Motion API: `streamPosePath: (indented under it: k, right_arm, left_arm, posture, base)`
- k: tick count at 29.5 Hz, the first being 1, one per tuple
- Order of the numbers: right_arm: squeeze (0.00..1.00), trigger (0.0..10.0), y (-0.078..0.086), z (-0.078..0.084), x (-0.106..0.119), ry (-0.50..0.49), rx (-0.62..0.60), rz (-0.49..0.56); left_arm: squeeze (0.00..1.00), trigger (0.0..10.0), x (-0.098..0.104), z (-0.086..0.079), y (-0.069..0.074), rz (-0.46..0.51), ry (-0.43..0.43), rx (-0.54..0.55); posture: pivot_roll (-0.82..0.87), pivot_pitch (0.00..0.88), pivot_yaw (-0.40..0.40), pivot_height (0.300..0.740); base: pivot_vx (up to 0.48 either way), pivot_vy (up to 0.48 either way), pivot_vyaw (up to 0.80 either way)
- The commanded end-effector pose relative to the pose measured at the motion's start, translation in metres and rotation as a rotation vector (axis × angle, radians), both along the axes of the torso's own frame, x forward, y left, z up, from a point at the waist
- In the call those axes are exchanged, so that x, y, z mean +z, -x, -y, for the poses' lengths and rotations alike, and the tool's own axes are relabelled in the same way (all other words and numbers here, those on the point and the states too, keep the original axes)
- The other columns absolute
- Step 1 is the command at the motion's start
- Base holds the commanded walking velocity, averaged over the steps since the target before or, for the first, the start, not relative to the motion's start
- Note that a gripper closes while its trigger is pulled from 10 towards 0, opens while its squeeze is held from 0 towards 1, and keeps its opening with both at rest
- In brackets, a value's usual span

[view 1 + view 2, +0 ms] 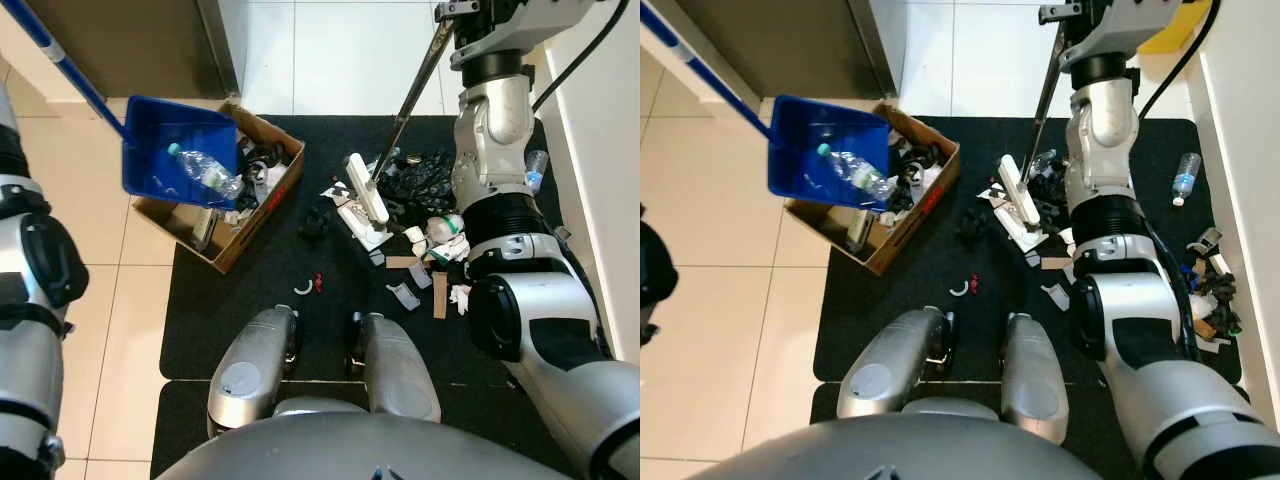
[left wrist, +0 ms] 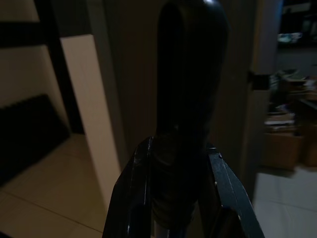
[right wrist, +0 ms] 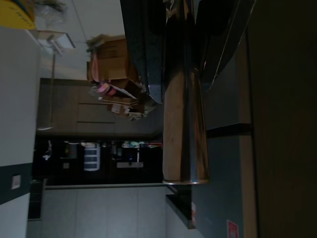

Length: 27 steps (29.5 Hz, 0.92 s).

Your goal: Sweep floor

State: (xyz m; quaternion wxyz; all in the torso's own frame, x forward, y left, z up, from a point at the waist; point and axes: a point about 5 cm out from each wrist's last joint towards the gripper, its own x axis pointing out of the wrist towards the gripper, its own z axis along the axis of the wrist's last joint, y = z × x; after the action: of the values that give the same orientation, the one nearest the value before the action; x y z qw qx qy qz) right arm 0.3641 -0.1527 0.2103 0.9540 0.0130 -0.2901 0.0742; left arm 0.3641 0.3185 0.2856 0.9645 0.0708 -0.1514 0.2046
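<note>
A blue dustpan (image 1: pixel 170 150) on a long blue handle (image 1: pixel 60 62) hangs tilted over an open cardboard box (image 1: pixel 262 222), with a clear plastic bottle (image 1: pixel 207 171) lying in the pan. My left gripper (image 2: pixel 181 198) is shut on the dark top end of that handle. My right gripper (image 3: pixel 183 49), raised at the top right (image 1: pixel 456 10), is shut on the broom's metal pole (image 1: pixel 415 85). The white broom head (image 1: pixel 367 190) rests on the black mat (image 1: pixel 230 320) at the edge of a litter pile (image 1: pixel 425 185) of dark scraps, paper and card.
The box holds several pieces of rubbish. A white ring and a red bit (image 1: pixel 308 287) lie on the mat before my knees (image 1: pixel 250 370). Another bottle (image 1: pixel 1185 178) and more litter (image 1: pixel 1212 285) lie by the right wall. Tiled floor extends to the left and beyond the mat.
</note>
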Motion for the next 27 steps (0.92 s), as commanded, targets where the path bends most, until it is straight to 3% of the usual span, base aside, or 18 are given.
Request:
streamPosePath:
  k: [1,4,8,9,13,19,27]
  right_arm:
    - [0.00,10.0,0.001,0.001,0.009,0.008,0.012,0.050]
    - [0.00,10.0,0.003,0.004,0.010,0.006,0.023,0.068]
    - [0.00,10.0,0.003,0.005,0.011,0.005,0.022,0.073]
    - [0.00,10.0,0.004,0.008,0.011,0.004,0.015,0.084]
    - [0.00,10.0,0.004,0.009,0.011,0.004,0.013,0.088]
    - [0.00,10.0,0.007,0.010,0.011,-0.002,0.006,0.099]
    - [0.00,10.0,0.010,0.016,0.008,-0.009,-0.016,0.101]
  left_arm:
    - [0.00,10.0,0.016,-0.006,0.005,0.044,-0.116,0.027]
    - [0.00,10.0,0.017,-0.001,0.001,0.015,-0.264,0.019]
    - [0.00,10.0,0.017,0.000,0.000,0.012,-0.288,0.017]
    - [0.00,10.0,0.018,0.006,-0.003,0.011,-0.350,-0.003]
    - [0.00,10.0,0.018,0.011,-0.004,0.016,-0.385,-0.022]
    - [0.00,10.0,0.009,0.034,-0.014,0.033,-0.462,-0.064]
    - [0.00,10.0,0.014,0.044,-0.018,0.078,-0.504,-0.065]
  posture:
    - [0.25,0.080,0.017,0.740]
    - [0.25,0.083,0.025,0.740]
    - [0.24,0.084,0.027,0.740]
    - [0.24,0.087,0.033,0.740]
    - [0.24,0.089,0.036,0.740]
    - [0.22,0.101,0.047,0.740]
    - [0.19,0.101,0.065,0.740]
  base:
    - [0.000,0.000,0.00]
    - [0.000,0.000,0.00]
    - [0.000,0.000,0.00]
    - [0.000,0.000,0.00]
    - [0.000,0.000,0.00]
    - [0.000,0.000,0.00]
    - [0.000,0.000,0.00]
